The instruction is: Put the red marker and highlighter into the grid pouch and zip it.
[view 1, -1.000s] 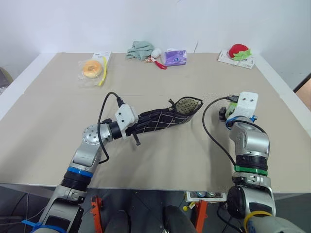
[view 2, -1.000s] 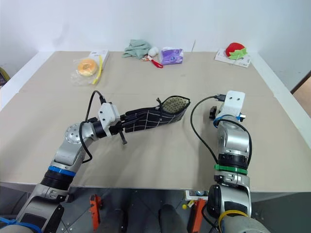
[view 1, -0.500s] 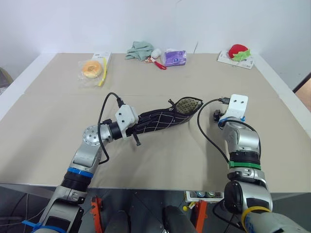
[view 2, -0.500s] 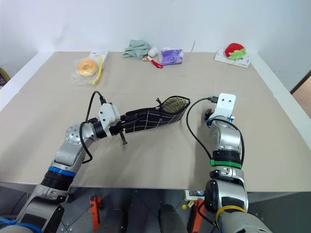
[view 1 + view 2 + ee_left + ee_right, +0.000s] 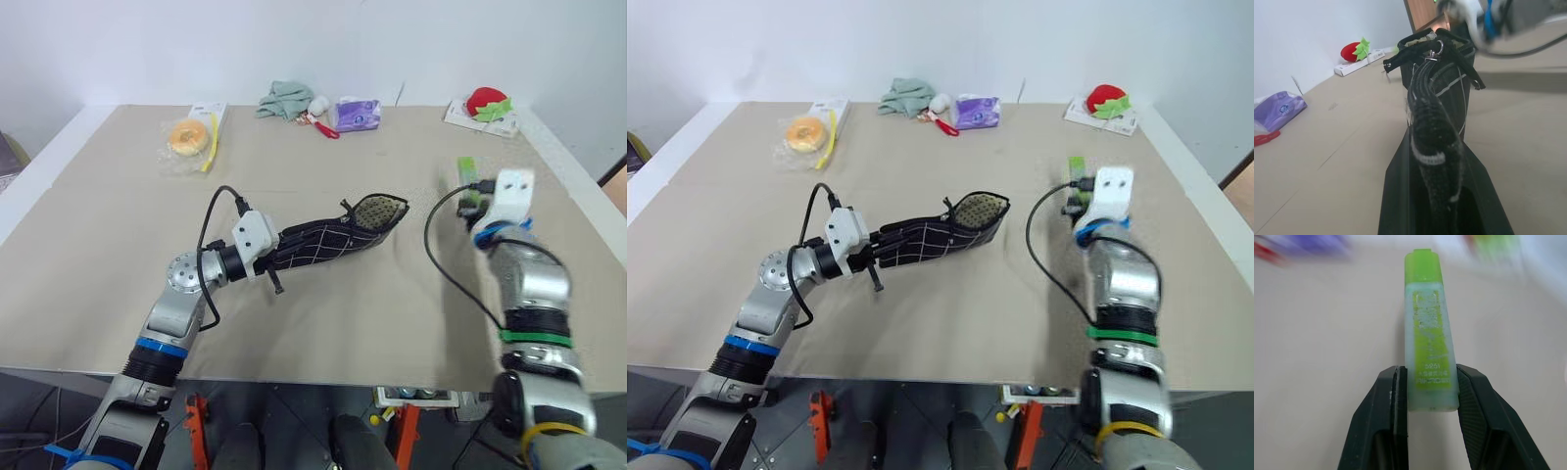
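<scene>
- The bench [image 5: 323,323] is lying bare across its near half; a doughnut bag [image 5: 186,139], a cloth [image 5: 284,98], a purple packet [image 5: 355,115] and a strawberry toy [image 5: 485,101] are sitting along the far edge.
- The left tool [image 5: 284,253] is clamping closed on the grid pouch [image 5: 333,235], holding it off the bench with its mouth gaping toward the right arm.
- The right tool [image 5: 1431,396] is pinching the highlighter [image 5: 1429,333], light green with a brighter cap, right of the pouch.
</scene>
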